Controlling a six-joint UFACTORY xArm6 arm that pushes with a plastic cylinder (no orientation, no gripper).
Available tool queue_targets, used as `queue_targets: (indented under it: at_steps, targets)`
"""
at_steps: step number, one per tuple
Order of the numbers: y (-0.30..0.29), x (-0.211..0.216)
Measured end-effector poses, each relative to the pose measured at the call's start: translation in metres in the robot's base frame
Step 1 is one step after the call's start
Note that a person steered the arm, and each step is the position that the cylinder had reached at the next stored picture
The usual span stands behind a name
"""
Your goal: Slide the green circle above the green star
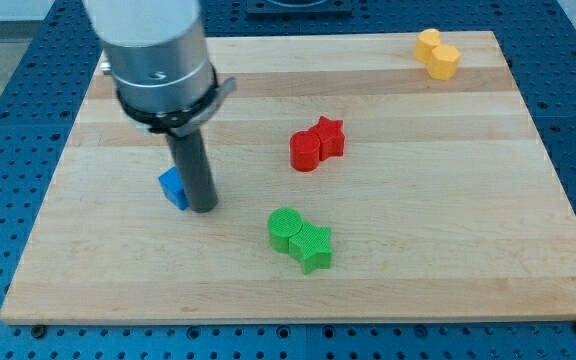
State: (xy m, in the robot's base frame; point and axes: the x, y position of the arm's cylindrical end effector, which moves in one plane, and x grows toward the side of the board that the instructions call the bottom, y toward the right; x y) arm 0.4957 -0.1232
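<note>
My tip [204, 207] sits on the board [448, 280] at the view's left, touching a blue block [173, 187] on its left side; it's a bare rod, nothing held. Green circle [285, 229] touches the green star [313, 247], up-left of it, well right of my tip. Red circle [306, 152] and red star [329, 136] touch mid-board; two yellow blocks [436, 53] top right.
</note>
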Motion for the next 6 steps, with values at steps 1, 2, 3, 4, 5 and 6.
queue_targets:
  at_steps: [1, 2, 3, 4, 5, 6]
  targets:
    - [-0.021, -0.006]
    - [-0.03, -0.019]
    - [-0.044, -0.031]
    - [-0.058, -0.043]
    - [-0.067, -0.054]
    - [-0.059, -0.057]
